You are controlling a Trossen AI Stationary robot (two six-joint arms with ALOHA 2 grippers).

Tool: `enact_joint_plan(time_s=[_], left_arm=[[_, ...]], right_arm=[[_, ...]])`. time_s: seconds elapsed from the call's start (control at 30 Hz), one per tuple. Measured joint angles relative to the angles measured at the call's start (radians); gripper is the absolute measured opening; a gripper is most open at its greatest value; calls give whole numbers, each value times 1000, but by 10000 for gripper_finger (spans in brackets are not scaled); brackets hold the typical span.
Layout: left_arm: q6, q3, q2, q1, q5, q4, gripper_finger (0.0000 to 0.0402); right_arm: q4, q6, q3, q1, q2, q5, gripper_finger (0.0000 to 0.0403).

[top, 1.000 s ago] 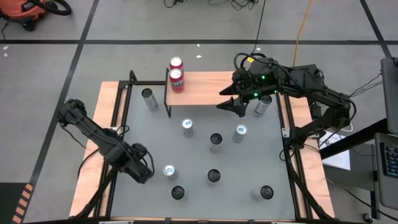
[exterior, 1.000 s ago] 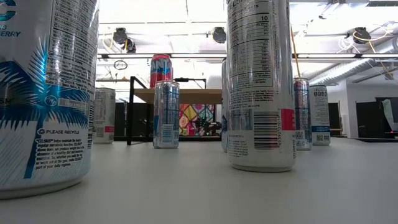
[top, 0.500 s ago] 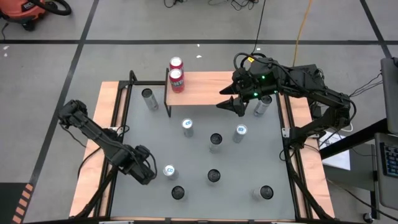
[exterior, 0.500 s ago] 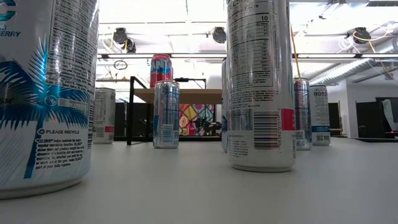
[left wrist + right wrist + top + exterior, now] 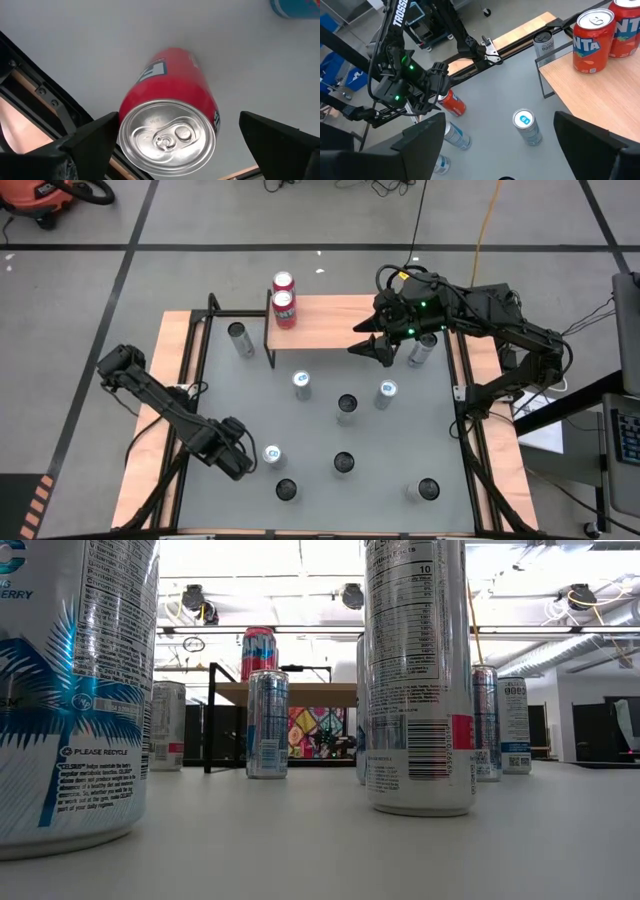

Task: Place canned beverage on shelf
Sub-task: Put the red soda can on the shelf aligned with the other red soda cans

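Two red cans [image 5: 284, 302] are already up on the shelf [image 5: 335, 322]. Left gripper [image 5: 237, 461] hangs wide open over a third red can [image 5: 172, 131], near the table's front-left. Right gripper [image 5: 372, 348] waits open and empty by the shelf. Biggest worry: crowded neighbours like the blue-topped can [image 5: 272, 455] get knocked over. Smaller one: an off-centre squeeze tips the can.

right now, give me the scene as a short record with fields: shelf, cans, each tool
shelf: wooden rack at the table's far edge
on shelf: two red cans standing at its left end
on table: several cans standing upright on the grey top
left tool: open, low at the near left, its fingers either side of a red can, not closed on it
right tool: open, empty, over the shelf's front edge
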Motion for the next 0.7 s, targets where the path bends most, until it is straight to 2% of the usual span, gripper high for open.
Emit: enact_joint_plan(time_s=[0.2, 0.43, 0.7], left_arm=[[42, -16, 1, 5, -8, -6, 386], [77, -71, 1, 5, 53, 6, 354], [126, -70, 0, 8, 44, 31, 349]], right_arm=[[0, 3, 0, 6, 0, 0, 343], [0, 7, 0, 38, 0, 5, 343], [-1, 11, 0, 73, 0, 55, 343]])
